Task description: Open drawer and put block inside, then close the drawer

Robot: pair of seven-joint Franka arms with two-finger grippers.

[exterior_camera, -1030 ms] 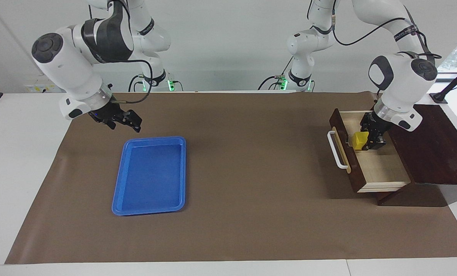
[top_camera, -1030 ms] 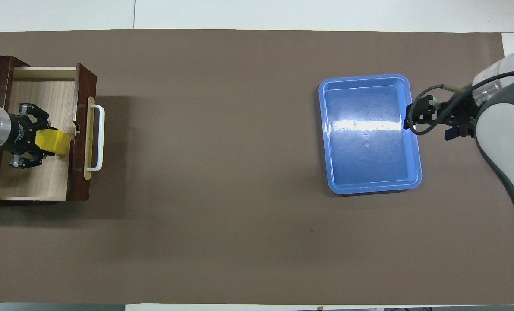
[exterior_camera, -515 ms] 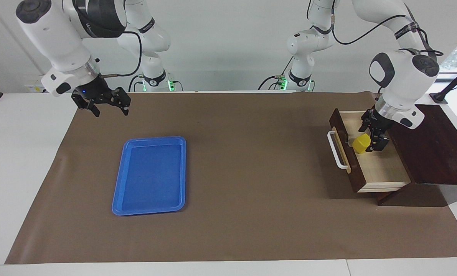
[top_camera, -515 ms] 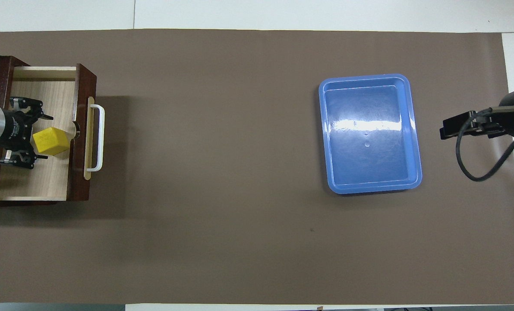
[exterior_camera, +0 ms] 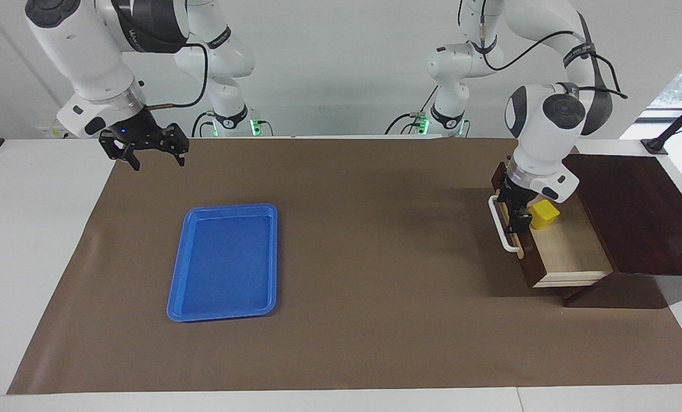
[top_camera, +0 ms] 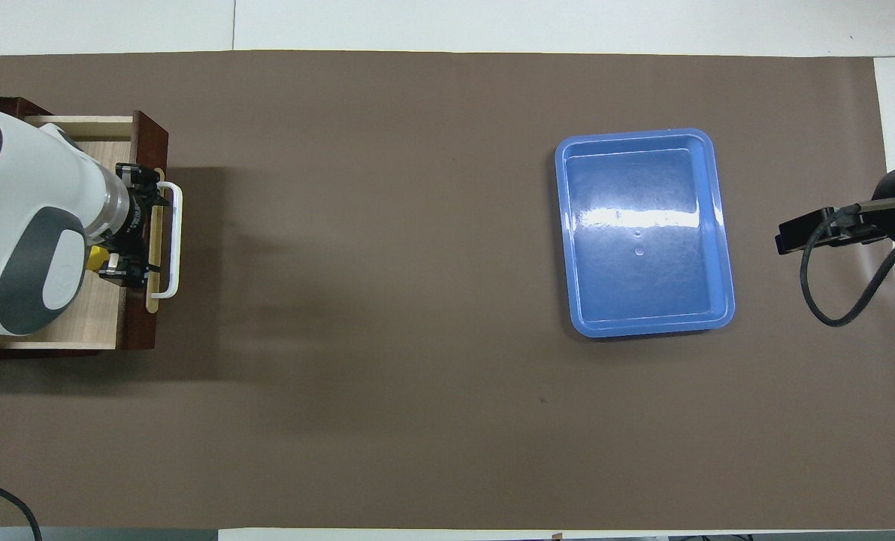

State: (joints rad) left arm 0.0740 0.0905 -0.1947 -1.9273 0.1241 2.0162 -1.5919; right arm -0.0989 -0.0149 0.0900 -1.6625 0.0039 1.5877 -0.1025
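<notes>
The drawer of the dark brown box stands pulled open at the left arm's end of the table, and its pale interior shows. The yellow block lies inside it, close to the drawer front, free of any gripper. In the overhead view only a sliver of the block shows under the left arm. My left gripper is open and empty, over the drawer front at the white handle, also in the overhead view. My right gripper is open and empty, up in the air.
A flat blue tray lies empty on the brown mat toward the right arm's end. My right gripper hangs high over the mat's right arm end, beyond the tray. The dark box's top extends toward the table's end.
My left gripper let go of the block, which now rests in the drawer, and moved out to over the drawer front and handle. My right gripper rose and drew away from the tray.
</notes>
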